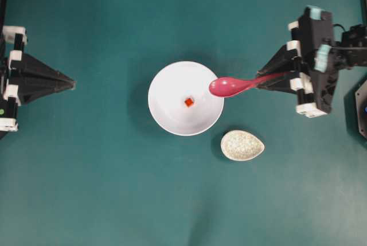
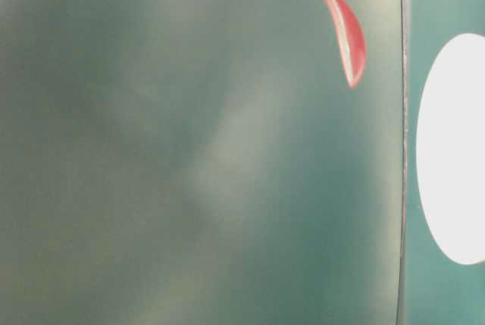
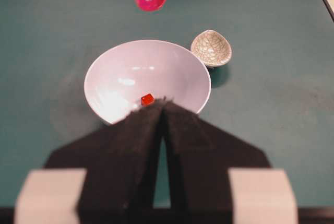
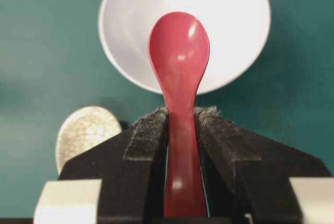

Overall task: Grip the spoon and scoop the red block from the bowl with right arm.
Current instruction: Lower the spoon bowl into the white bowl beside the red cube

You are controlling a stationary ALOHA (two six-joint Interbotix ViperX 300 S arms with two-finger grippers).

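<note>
The magenta spoon [image 1: 232, 86] is held by its handle, clamped in the right pincer [image 4: 182, 125], its scoop raised over the right rim of the white bowl [image 1: 166, 114] — the red block [image 1: 188, 102] sits mid-bowl. A steep dip could push the tiny cube away or tip the bowl. The speckled spoon rest [image 1: 242, 145] lies just beside the bowl, clear of the path; the left pincer [image 3: 163, 109] is seen closed, empty.
</note>
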